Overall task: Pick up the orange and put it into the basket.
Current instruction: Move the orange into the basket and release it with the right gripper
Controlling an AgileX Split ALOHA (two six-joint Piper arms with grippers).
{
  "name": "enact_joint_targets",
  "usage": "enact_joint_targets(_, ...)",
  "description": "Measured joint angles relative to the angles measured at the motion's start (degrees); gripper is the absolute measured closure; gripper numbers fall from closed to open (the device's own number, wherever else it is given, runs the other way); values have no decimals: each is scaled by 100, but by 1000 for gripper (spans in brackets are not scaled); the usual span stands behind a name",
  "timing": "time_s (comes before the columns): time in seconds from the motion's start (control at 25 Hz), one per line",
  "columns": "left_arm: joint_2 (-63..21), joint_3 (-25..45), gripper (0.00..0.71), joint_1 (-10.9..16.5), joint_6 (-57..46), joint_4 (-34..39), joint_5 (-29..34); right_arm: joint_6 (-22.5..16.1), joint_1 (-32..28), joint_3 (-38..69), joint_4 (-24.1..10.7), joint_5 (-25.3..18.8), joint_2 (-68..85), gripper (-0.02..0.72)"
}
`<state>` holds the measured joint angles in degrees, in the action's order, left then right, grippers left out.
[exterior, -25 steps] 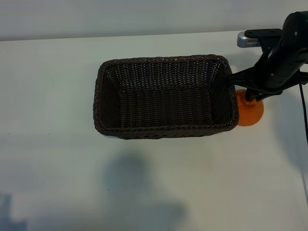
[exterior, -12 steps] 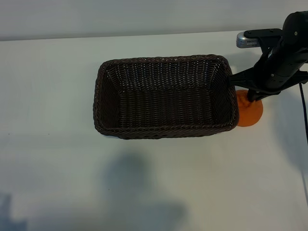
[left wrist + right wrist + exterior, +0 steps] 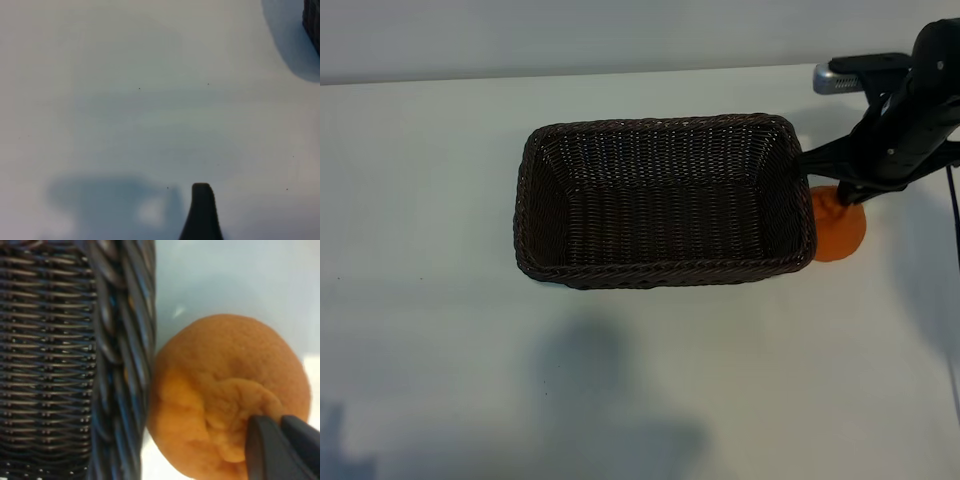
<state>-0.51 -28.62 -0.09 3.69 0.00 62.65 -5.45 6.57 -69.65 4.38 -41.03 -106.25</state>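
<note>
Clenching tighter than a second ago, right claw (image 3: 272, 440) pinches small dimpled orange fruit's (image 3: 225, 390) stem knob beside dark woven wicker basket (image 3: 665, 272); lift likely next.

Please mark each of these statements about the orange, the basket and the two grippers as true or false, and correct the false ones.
1. The orange lies inside the basket. False: it sits on the table, outside the basket, against its right end.
2. The right gripper is closed on the bumpy knob of the orange. True.
3. The basket holds nothing. True: only its woven floor shows.
4. The left gripper is at the orange. False: it is away from it, over bare table, and open.
5. The basket is round. False: it is rectangular with rounded corners.
</note>
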Motion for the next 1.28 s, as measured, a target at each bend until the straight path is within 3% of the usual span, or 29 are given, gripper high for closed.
enact_joint_targets(0.4,0,0,139,0,0,0,0,0,0,-767,-359,-861,78,654)
enact_joint_targets(1.28,0,0,139,0,-6,0,0,0,0,-1912,-559,-1744,78,654)
